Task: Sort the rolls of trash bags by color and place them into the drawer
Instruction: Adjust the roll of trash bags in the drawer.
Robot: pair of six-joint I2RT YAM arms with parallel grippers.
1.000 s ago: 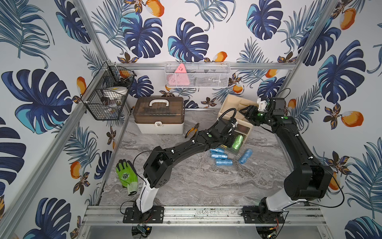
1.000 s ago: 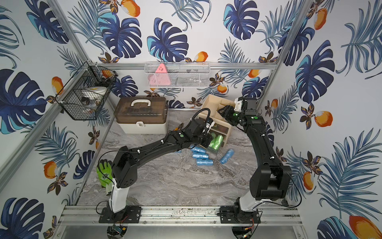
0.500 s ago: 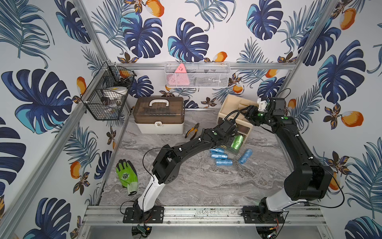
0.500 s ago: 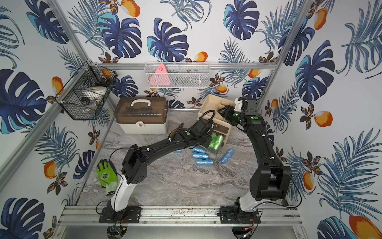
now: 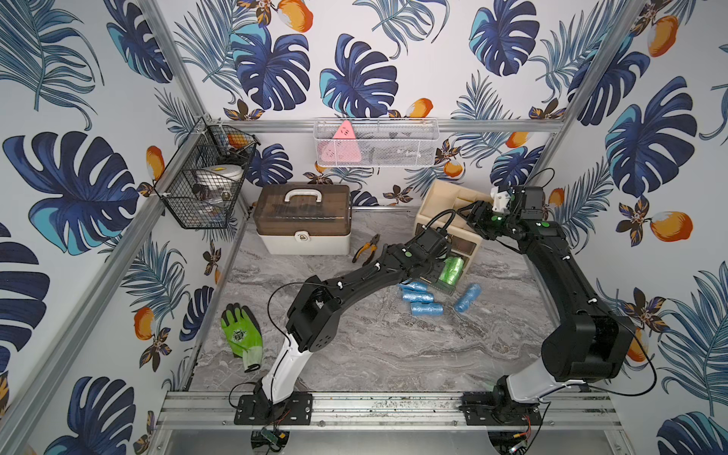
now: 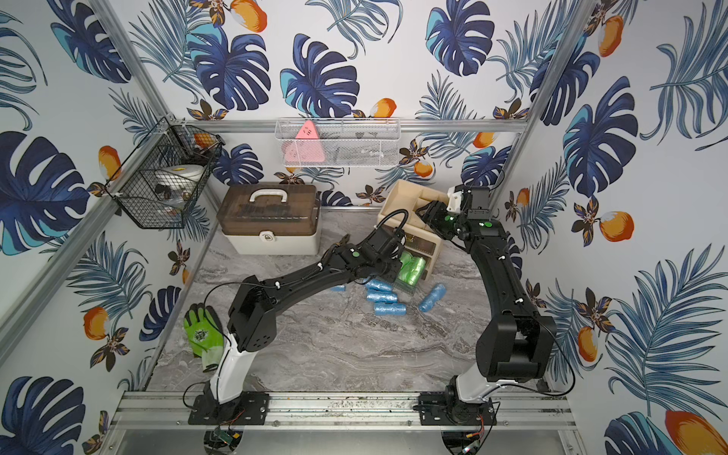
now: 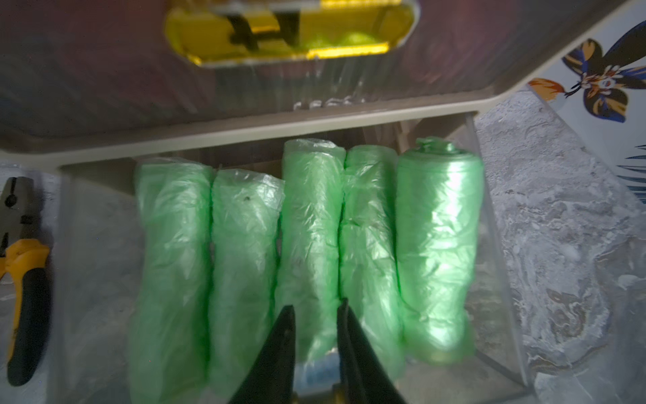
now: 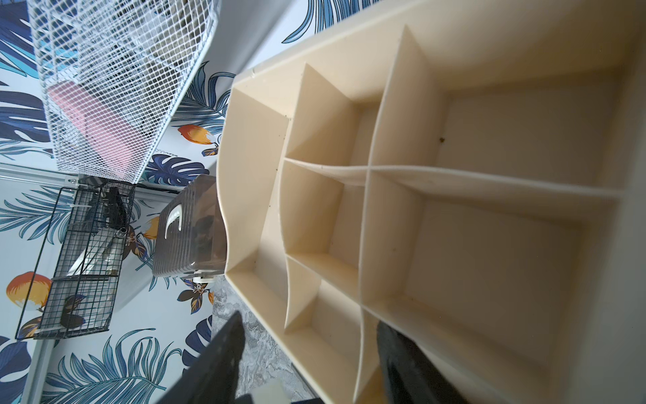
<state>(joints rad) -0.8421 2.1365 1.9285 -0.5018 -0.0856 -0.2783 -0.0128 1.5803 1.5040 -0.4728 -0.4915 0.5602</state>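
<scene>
Left hand [image 7: 316, 311] hovered over the clear drawer [image 7: 496, 224], its narrow-set fingers empty above five green rolls [image 7: 311, 227] lying lengthwise, parallel to its reach. Four loose blue rolls [image 5: 427, 309] lay on the bench [image 5: 394, 354] just beside the drawer, nearest this arm. Right hand [image 8: 307, 353], well apart, straddled the beige organizer's rim [image 8: 223, 196], half open, holding nothing.

Leaf-print walls [image 5: 394, 47], grey marble floor [image 5: 374, 346]; light seemingly even.
</scene>
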